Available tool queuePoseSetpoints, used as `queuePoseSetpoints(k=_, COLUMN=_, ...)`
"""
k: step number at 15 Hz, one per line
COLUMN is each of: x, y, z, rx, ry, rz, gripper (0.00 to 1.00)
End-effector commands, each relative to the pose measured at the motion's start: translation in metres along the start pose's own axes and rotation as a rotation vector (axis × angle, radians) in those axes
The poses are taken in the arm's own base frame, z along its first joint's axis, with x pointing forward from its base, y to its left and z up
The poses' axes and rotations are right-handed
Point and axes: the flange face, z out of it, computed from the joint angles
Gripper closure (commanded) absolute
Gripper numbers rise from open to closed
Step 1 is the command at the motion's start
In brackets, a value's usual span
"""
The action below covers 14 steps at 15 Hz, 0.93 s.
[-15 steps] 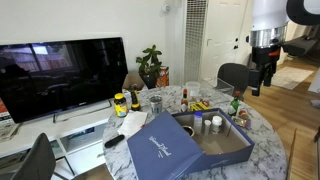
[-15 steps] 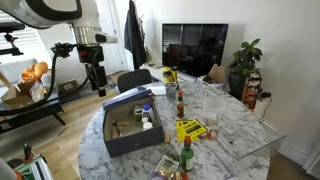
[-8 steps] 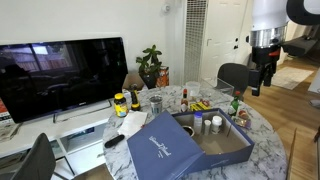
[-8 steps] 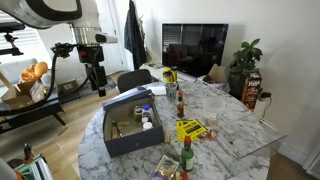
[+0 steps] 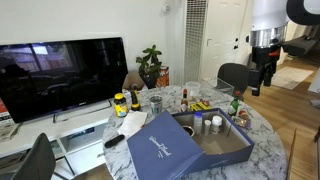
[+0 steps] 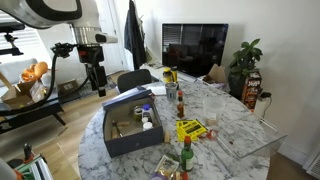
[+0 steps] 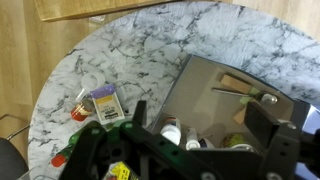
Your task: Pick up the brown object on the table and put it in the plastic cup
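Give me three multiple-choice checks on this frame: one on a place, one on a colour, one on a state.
1. Where is the gripper? A inside a drawer; B raised in the air, clear of the table; C pressed on a chair.
2. The open box is: A red; B navy blue; C yellow.
3. The television screen is: A dark; B showing a bright picture; C covered by cloth.
Answers: B, it hangs high and touches nothing; B, its walls and lid are navy; A, only faint reflections show.
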Motion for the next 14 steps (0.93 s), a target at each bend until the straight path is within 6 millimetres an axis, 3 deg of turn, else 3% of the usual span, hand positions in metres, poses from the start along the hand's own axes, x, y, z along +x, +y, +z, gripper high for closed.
queuePoseSetpoints(k=1, x=0.0, y=0.0, z=0.0, rx=0.0, ry=-0.001, rz=0.0, gripper=0.0)
queuePoseSetpoints(k=3, x=0.0, y=0.0, z=0.0, rx=0.0, ry=-0.001, rz=0.0, gripper=0.0)
queuePoseSetpoints(k=4, x=0.008, y=0.003, z=-0.007, rx=0.043, ry=0.027, rz=0.087, gripper=0.0)
queuePoseSetpoints(k=6, x=0.021, y=0.011, z=-0.032, rx=0.098, ry=0.098, rz=0.216, gripper=0.0)
queuePoseSetpoints(k=10, x=0.019, y=0.038, z=-0.074, rx=0.205, ry=0.203, rz=0.358, gripper=0.0)
queuePoseSetpoints(k=12, x=0.023, y=0.058, z=-0.078, rx=0.201, ry=0.236, rz=0.464, gripper=0.0)
queuePoseSetpoints(k=14, x=0.035, y=0.076, z=-0.068, rx=0.18, ry=0.261, rz=0.567, gripper=0.0)
